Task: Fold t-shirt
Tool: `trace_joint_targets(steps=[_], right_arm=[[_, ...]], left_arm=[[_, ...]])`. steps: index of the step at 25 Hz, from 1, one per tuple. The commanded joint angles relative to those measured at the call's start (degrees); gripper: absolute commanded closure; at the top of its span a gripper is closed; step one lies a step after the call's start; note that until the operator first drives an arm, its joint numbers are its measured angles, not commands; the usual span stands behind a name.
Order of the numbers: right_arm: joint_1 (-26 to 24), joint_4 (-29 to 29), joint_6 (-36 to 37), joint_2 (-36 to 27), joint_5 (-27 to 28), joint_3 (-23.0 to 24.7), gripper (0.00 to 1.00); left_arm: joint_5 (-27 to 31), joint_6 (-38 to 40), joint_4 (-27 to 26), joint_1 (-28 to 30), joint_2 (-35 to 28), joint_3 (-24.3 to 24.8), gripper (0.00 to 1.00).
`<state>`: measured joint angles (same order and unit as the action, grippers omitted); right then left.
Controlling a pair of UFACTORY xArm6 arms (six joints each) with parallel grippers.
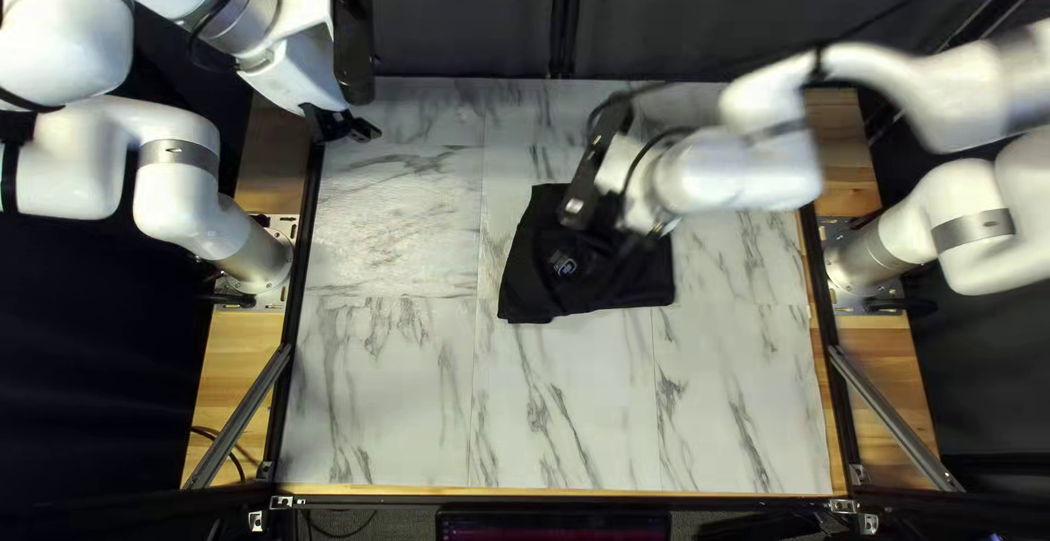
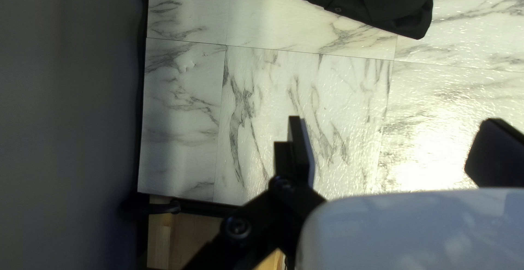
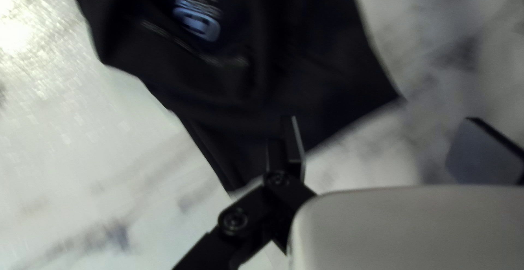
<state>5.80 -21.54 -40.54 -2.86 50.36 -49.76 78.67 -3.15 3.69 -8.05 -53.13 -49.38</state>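
Note:
My left gripper (image 1: 345, 128) hangs over the far left corner of the tabletop, well apart from the black shirt (image 1: 613, 284). The shirt lies near the middle as a compact, roughly four-sided bundle, with its pale inner print showing. Over its right part is my right gripper (image 1: 648, 233), blurred, its arm hiding some cloth. In the left wrist view the left gripper (image 2: 397, 149) is open above bare marble, with the shirt (image 2: 376, 0) ahead of it. The right wrist view shows the right gripper (image 3: 388, 147) open, one finger over a corner of the shirt (image 3: 311, 68), nothing held.
The marble-patterned tabletop (image 1: 383, 388) has black rails along its sides. A dark curtain (image 1: 470, 16) hangs behind the far edge. My right arm (image 1: 744, 169) reaches across the table's far right part; my left arm is raised at the far left.

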Motion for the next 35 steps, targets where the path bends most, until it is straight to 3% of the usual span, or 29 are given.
trace_joint_targets(steps=[1, 10, 21, 22, 23, 24, 35], right_arm=[[0.12, -0.32, -0.71, 0.98, -1.07, -0.09, 0.00], [-4.58, 3.67, 10.20, 3.94, -14.40, 5.05, 0.00], [-6.19, 8.56, 16.00, 9.98, -22.79, 6.38, 0.02], [-6.31, 9.33, 16.74, 10.43, -22.99, 6.15, 0.12], [-6.36, 9.70, 17.10, 10.63, -23.03, 6.00, 0.38], [-6.43, 10.16, 17.58, 10.83, -23.07, 5.85, 1.00], [-7.85, 10.27, 19.09, 9.15, -21.75, 6.15, 1.00]], left_arm=[[0.00, 0.00, 0.00, 0.00, 0.00, 0.00, 0.00], [0.00, 0.00, 0.00, 0.00, 0.00, 0.00, 0.00], [0.00, 0.00, 0.00, 0.00, 0.00, 0.00, 0.00], [0.00, 0.00, 0.00, 0.00, 0.00, 0.00, 0.00], [0.00, 0.00, 0.00, 0.00, 0.00, 0.00, 0.00], [0.00, 0.00, 0.00, 0.00, 0.00, 0.00, 0.00], [0.00, 0.00, 0.00, 0.00, 0.00, 0.00, 0.00]])
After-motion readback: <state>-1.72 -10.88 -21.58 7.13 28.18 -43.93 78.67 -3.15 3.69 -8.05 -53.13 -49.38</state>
